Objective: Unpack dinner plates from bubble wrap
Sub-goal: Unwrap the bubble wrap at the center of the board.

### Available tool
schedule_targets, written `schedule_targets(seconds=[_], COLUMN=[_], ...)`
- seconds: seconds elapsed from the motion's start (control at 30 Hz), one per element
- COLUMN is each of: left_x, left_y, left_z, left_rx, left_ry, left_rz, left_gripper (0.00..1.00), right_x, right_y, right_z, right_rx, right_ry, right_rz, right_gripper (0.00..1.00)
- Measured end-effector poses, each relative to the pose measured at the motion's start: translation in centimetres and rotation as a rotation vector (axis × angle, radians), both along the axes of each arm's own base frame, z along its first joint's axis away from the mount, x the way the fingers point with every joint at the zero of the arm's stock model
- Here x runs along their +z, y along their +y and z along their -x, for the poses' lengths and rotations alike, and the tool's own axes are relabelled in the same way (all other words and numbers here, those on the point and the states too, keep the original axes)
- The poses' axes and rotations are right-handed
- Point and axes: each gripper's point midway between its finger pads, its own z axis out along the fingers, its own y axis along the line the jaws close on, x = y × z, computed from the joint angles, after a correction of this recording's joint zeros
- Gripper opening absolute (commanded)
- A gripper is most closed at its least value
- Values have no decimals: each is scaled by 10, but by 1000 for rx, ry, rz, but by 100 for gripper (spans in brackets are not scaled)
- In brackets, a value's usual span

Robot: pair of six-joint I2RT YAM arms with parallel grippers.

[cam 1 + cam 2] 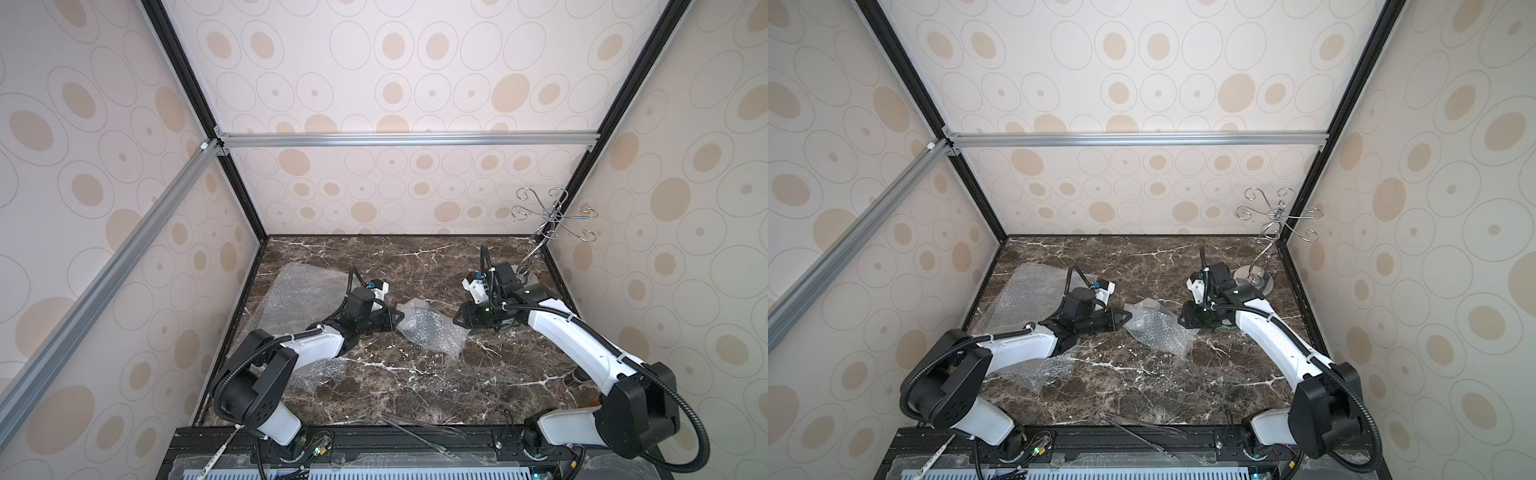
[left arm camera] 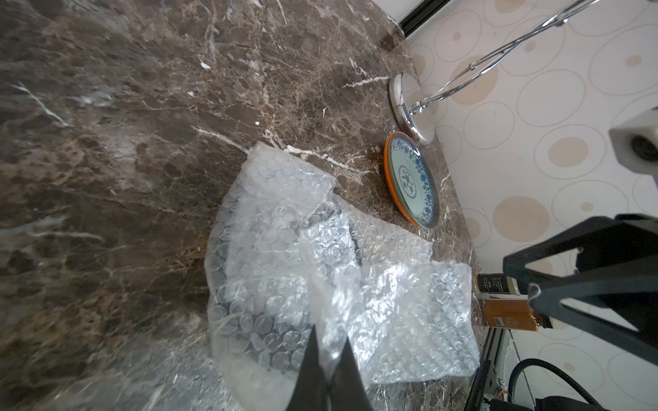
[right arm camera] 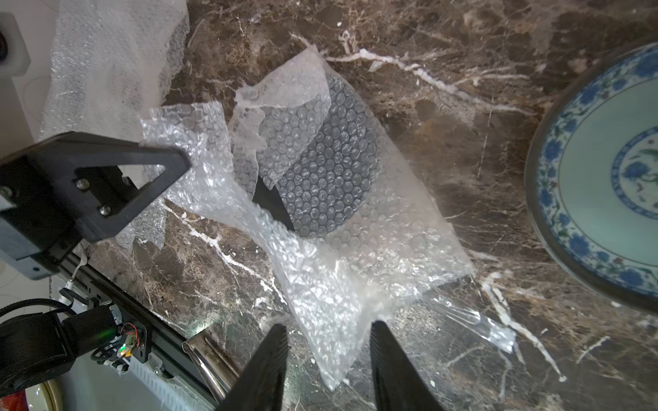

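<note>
A crumpled bubble wrap [image 1: 428, 328] packet lies mid-table between both arms. Through its bubbles in the right wrist view shows a black plate [image 3: 327, 160], partly uncovered at one edge. My left gripper [image 2: 330, 341] is shut on a fold of the bubble wrap [image 2: 320, 249] at the packet's left end. My right gripper [image 3: 329, 329] stands open, with a loose corner of the wrap [image 3: 338, 302] lying between its fingers. A pale plate [image 2: 409, 178] with a blue pattern rests on an orange plate [image 2: 388, 170] near the right wall.
A flat bubble sheet [image 1: 303, 295] lies at the back left, another [image 1: 324, 374] under the left arm. A chrome wire stand [image 1: 548, 220] with a shiny disc base [image 1: 1254, 280] stands back right. Two small bottles [image 2: 498, 299] sit by the right wall. Metal tongs [image 1: 419, 432] lie at the front edge.
</note>
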Motion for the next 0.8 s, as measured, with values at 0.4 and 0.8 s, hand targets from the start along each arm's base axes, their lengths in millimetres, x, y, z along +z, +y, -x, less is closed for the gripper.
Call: schedule_targets(seconds=[0.4,0.8], left_x=[-12,25], left_y=[6,17], left_z=[56,77], left_rx=[-70,-75], left_ry=[14,-69], left_rz=[-9,46], left_gripper=[34,49], right_x=[-11,-35], right_y=[39,84], right_z=[-47,-19], right_rx=[51,179], right_ry=[22,55], right_rz=[33,83], right_gripper=[42,41])
